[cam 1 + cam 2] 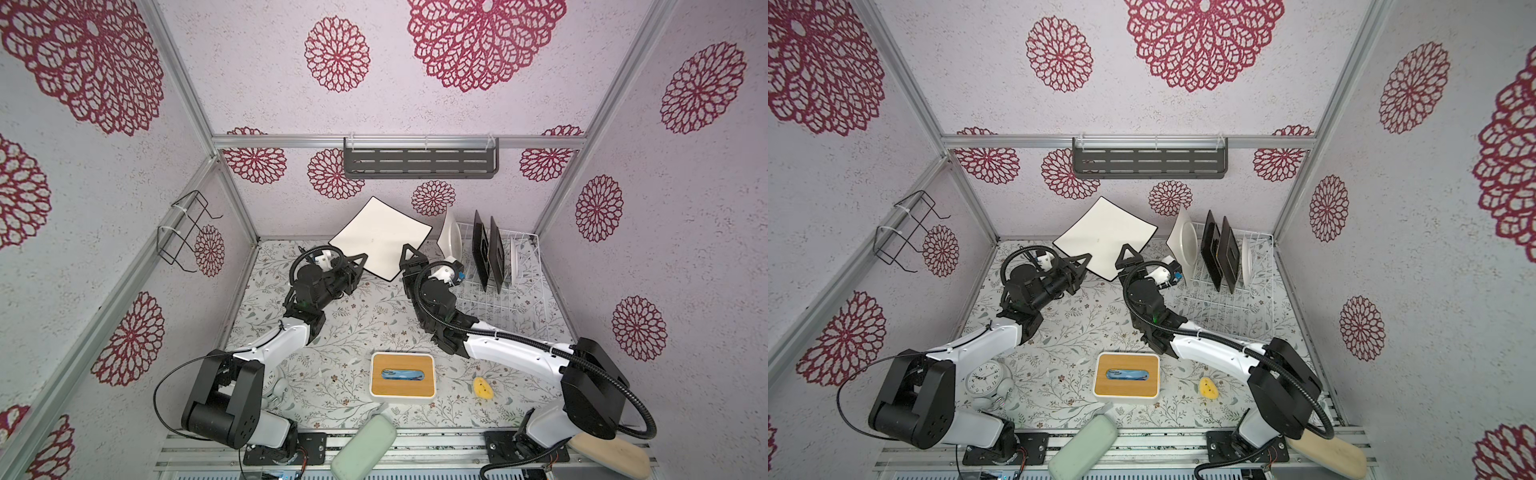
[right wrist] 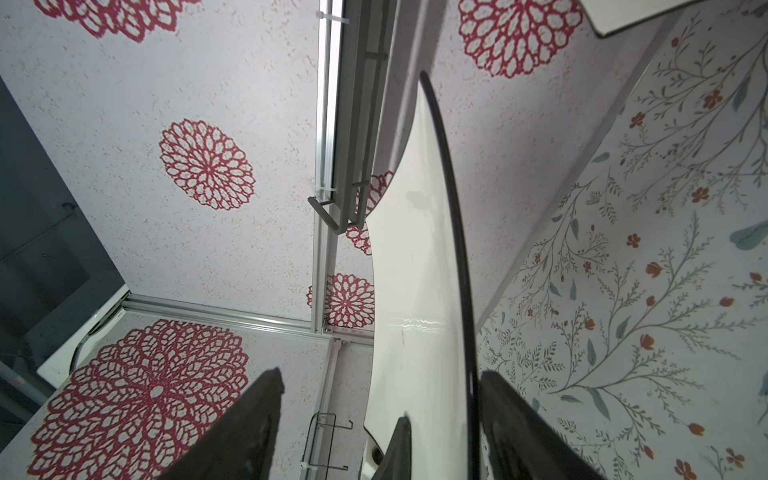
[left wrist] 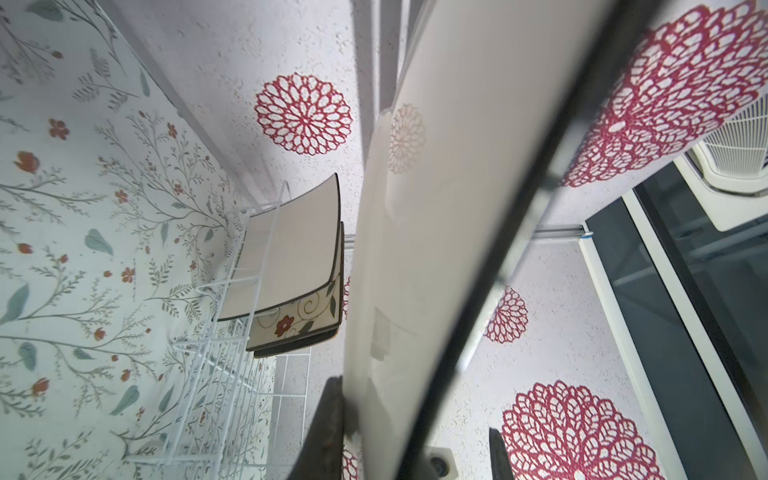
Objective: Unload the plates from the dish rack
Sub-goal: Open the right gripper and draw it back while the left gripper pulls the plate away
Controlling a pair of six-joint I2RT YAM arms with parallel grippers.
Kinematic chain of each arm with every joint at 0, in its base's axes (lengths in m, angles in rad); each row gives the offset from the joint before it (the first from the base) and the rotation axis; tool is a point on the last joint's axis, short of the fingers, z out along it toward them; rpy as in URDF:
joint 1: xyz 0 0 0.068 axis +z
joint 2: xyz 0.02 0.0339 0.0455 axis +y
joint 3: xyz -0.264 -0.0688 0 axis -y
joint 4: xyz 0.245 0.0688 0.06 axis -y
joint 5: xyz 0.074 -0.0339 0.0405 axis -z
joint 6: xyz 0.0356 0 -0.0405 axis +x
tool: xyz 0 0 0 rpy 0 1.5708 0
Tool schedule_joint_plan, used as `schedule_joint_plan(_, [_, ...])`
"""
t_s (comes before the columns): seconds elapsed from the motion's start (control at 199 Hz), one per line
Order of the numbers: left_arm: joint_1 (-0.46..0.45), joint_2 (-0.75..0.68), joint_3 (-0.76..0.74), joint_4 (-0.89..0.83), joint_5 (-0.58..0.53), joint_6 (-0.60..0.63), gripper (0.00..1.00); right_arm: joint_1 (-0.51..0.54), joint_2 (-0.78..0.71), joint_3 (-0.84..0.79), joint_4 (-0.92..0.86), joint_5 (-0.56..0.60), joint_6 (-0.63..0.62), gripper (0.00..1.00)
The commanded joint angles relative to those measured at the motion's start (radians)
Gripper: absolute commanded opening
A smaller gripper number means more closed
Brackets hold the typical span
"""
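Above the floral-print worktop [image 1: 357,316], between the two arms, we see a cream-white square plate [image 1: 380,237] held up clear of the dish rack [image 1: 490,309]. Both top views show the left claw [image 1: 360,261] clamped on its lower left edge and the right claw [image 1: 409,254] at its right edge. Only the right wrist view tells us that the right claw's black fingers [image 2: 249,424] stand apart, the glossy plate with its thin dark rim line passing between them. From above, four plates stand upright among the rack's white wire tines: a second cream square plate [image 1: 451,239], two dark square plates [image 1: 482,249] and a round white plate [image 1: 514,259]. The left wrist view alone shows us the painted plate [image 3: 291,322] just behind the second cream one: a dark-rimmed cream face with a red flower and brown scrolls.
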Motion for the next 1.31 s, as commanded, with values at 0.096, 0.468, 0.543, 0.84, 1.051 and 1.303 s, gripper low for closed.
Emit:
schedule_joint_plan(0.096, [0.074,-0.063,0.048,0.131,0.000,0.044,0.00,-0.090,-0.052,0.000,-0.017,-0.213,0.079,0.78])
schedule_joint_plan(0.468, [0.202,-0.108,0.022,0.050,0.006,0.086,0.00,-0.103,-0.035,0.044,-0.173,-0.411,0.026,0.81])
schedule_joint_plan(0.543, [0.223,-0.129,0.024,-0.011,-0.001,0.121,0.00,-0.101,-0.044,0.041,-0.203,-0.413,-0.026,0.81])
schedule_joint_plan(0.84, [0.261,-0.175,-0.006,-0.101,-0.065,0.193,0.00,-0.101,-0.068,0.052,-0.334,-0.461,-0.171,0.81])
schedule_joint_plan(1.051, [0.300,-0.185,-0.047,-0.108,-0.094,0.184,0.00,-0.092,-0.067,0.017,-0.286,-0.536,-0.242,0.81])
schedule_joint_plan(1.303, [0.365,-0.129,-0.080,-0.073,-0.075,0.151,0.00,-0.053,-0.037,-0.013,-0.245,-0.547,-0.331,0.81])
